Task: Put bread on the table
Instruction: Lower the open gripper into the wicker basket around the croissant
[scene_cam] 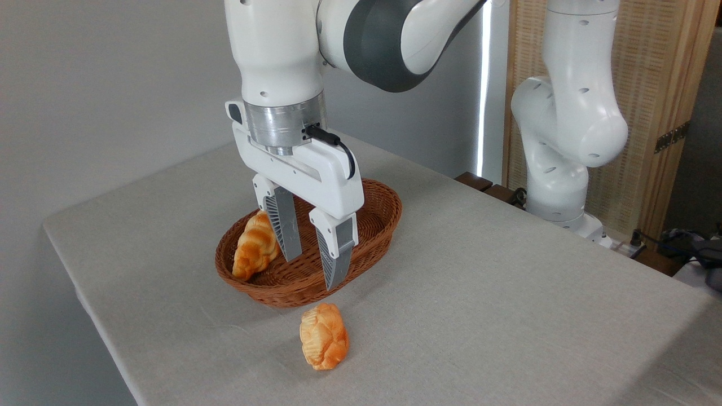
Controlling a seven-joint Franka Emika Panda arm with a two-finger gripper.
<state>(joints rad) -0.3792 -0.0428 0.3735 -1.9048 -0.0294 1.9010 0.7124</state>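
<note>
Camera view: fixed, looking down across the table [507, 316] from its near side.
Bread: the long braided loaf [255, 247] leans tilted against the left inner wall of the basket [369, 223], one end down in the bottom and the other up near the rim. It is not yet on the cloth.
Gripper: the gripper [313, 260] hangs in front of the basket, above the small bun, fingers pointing down and spread apart, holding nothing. Its finger on the left of the picture overlaps the loaf's edge in this view; whether it touches is unclear.
Why so placed: the spread fingers look set up for a grasp, but the loaf lies to the left of the gap, not between the fingers.
Bun: a small knobbly bun [324, 336] sits on the cloth just near of the basket, apart from it.
Next move, as a judgement: shift left in the picture and back over the loaf, lower so the fingers straddle it, close, lift clear of the rim.
Risk: the tilted loaf may slip or drag the light basket.
</note>
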